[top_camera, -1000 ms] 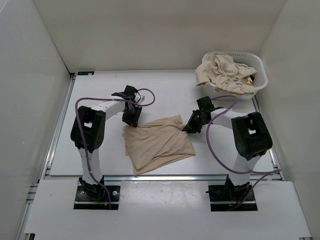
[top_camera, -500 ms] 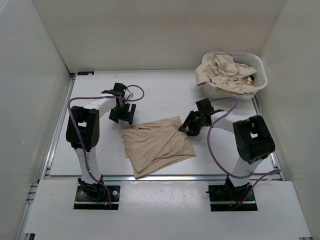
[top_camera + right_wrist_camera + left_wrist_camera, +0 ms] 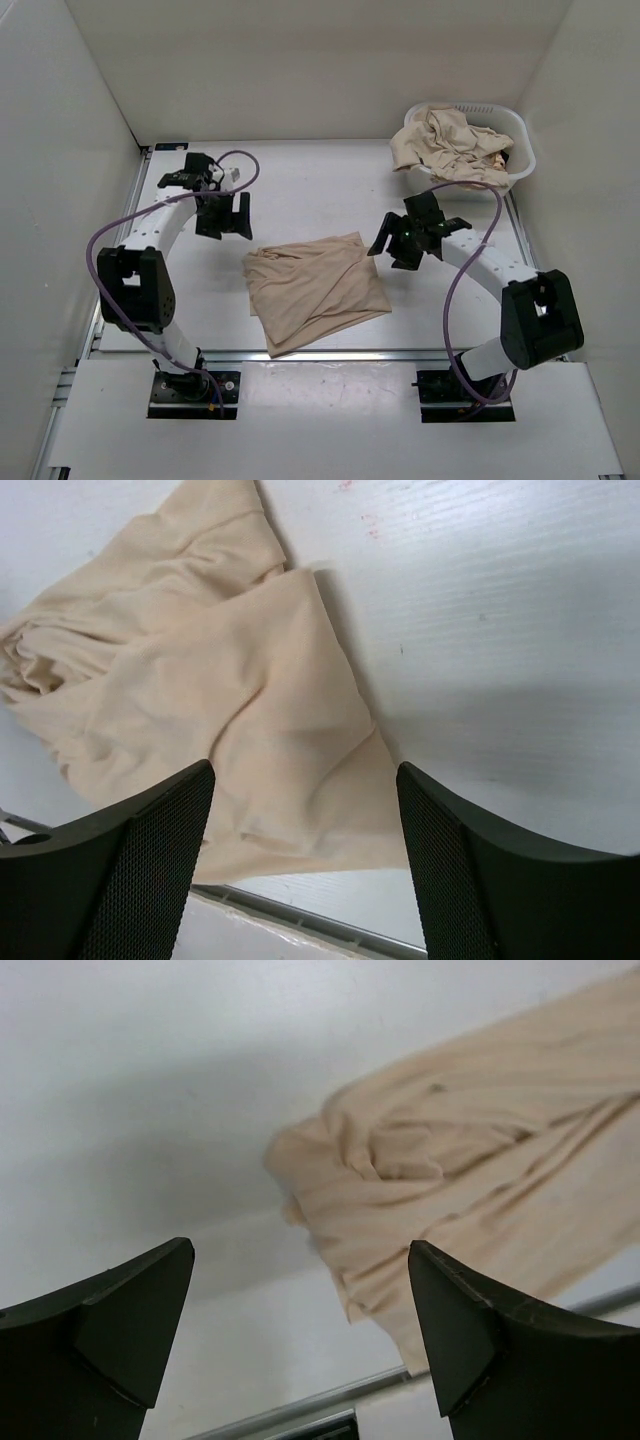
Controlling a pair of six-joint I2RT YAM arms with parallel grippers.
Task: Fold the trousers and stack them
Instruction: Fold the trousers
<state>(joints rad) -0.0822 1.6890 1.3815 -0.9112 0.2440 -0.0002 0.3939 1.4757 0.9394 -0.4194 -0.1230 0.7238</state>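
A pair of light beige trousers [image 3: 315, 288] lies folded in a wrinkly, roughly square shape in the middle of the table, with nothing holding it. My left gripper [image 3: 224, 224] hangs open above the table, to the upper left of the trousers. In the left wrist view its gripper [image 3: 300, 1260] has empty space between the fingers and the gathered corner of the trousers [image 3: 470, 1170] lies beyond. My right gripper [image 3: 396, 248] stands open just off the trousers' right edge. In the right wrist view that gripper [image 3: 305, 772] is empty above the trousers [image 3: 200, 680].
A white plastic basket [image 3: 522, 150] stands at the back right with more beige trousers [image 3: 445, 143] heaped in it and spilling over its left rim. White walls close in the table on three sides. A metal rail [image 3: 330, 353] runs along the near edge.
Both grippers have opened and let go of the trousers' top corners. The left arm has swung up and to the left, the right arm has drawn off to the right. The cloth has settled flat.
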